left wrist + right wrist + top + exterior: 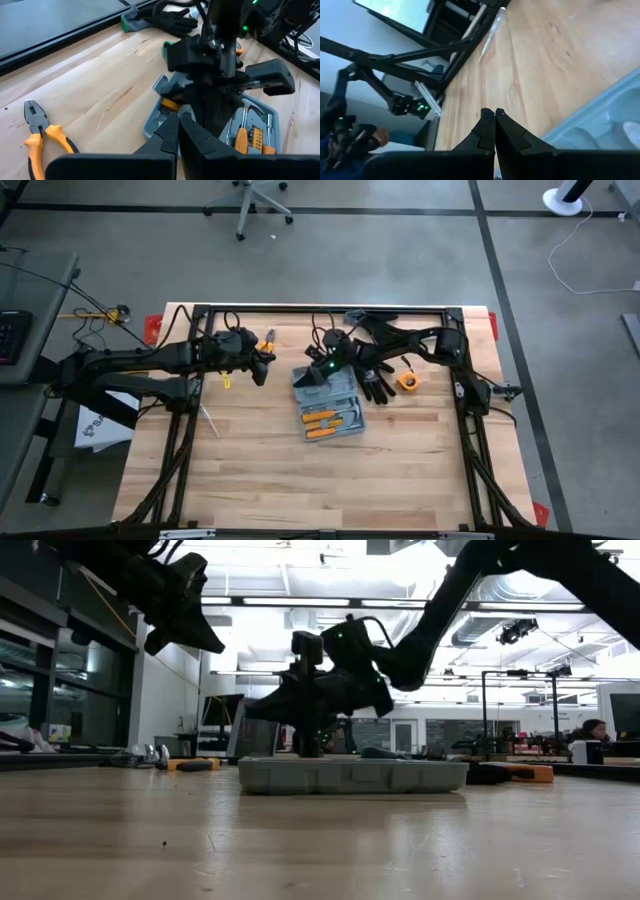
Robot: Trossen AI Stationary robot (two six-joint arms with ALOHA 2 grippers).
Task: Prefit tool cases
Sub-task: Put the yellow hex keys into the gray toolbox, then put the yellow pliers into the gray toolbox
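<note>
Dark fingers of the right pincer (312, 374) are pressed together with nothing between them, low over the far left corner of the case (329, 405). That grey-blue case lies open at the middle of the bench (400, 480), orange-handled tools showing in its tray, its flat side seen edge-on in the low view (352, 775). Beside it on the right sit black gloves (377, 387), and past them an orange tape measure (407, 381). To the left, the left pincer (262, 370) hangs above the wood, fingers likewise closed and empty, well apart from the case. Just behind it lie orange-handled pliers (40, 132), and nearer the left edge a slim clear tube (211, 420) rests on the planks.
</note>
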